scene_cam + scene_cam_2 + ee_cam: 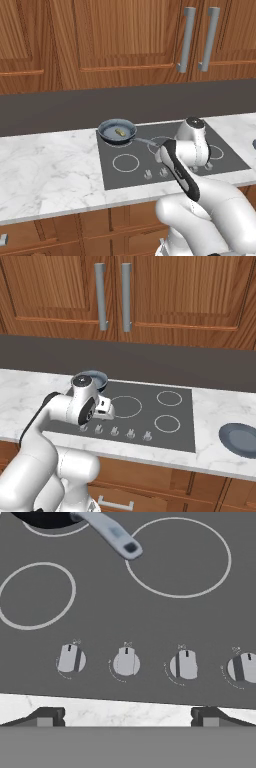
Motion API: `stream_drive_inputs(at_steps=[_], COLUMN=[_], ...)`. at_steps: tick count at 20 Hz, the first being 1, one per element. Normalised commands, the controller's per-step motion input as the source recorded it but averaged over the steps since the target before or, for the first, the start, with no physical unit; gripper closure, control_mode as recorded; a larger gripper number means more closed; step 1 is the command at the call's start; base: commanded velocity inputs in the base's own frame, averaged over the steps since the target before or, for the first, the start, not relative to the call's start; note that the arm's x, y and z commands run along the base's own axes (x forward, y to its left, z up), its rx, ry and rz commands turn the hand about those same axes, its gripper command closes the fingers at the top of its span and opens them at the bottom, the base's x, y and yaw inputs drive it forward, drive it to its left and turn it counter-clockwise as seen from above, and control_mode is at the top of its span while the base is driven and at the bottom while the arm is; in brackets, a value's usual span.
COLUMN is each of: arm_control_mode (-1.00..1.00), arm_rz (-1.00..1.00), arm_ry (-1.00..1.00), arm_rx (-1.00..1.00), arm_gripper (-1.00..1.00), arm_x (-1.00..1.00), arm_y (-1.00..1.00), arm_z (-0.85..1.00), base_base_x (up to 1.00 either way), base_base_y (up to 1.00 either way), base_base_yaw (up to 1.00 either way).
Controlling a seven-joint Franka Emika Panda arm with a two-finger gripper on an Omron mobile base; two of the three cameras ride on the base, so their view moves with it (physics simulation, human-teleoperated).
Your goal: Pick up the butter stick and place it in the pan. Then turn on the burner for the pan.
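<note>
The small dark pan [117, 131] sits at the back left of the cooktop [150, 170]. The pale butter stick [120, 132] lies inside its bowl. The pan's slim grey handle [112, 533] points toward the large middle ring. The burner [54, 532] under the pan shows as a thin white arc at the pan's rim. My gripper [127, 717] is open and holds nothing. It hangs above the counter's front edge, just in front of the row of knobs [126, 661]. In the right base view the arm hides most of the pan [98, 377].
Several knobs line the cooktop's front strip [114, 431]. Bare rings lie front left [37, 595] and centre [178, 557]. A blue-grey plate [240, 439] rests on the marble counter [45, 172] to the right. Wooden cabinets with grey handles [185, 40] hang above.
</note>
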Motion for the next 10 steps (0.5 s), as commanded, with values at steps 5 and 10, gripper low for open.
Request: stream_drive_inputs(at_steps=[5,10], arm_control_mode=[-1.00,-1.00], arm_rz=[0.00,0.00], arm_ry=[0.02,0.04], arm_rx=[0.00,0.00], arm_gripper=[-1.00,-1.00], arm_x=[0.00,0.00], arm_y=[0.00,0.00], arm_z=[0.00,0.00], base_base_x=[0.00,0.00], base_base_y=[0.00,0.00], base_base_yaw=[0.00,0.00])
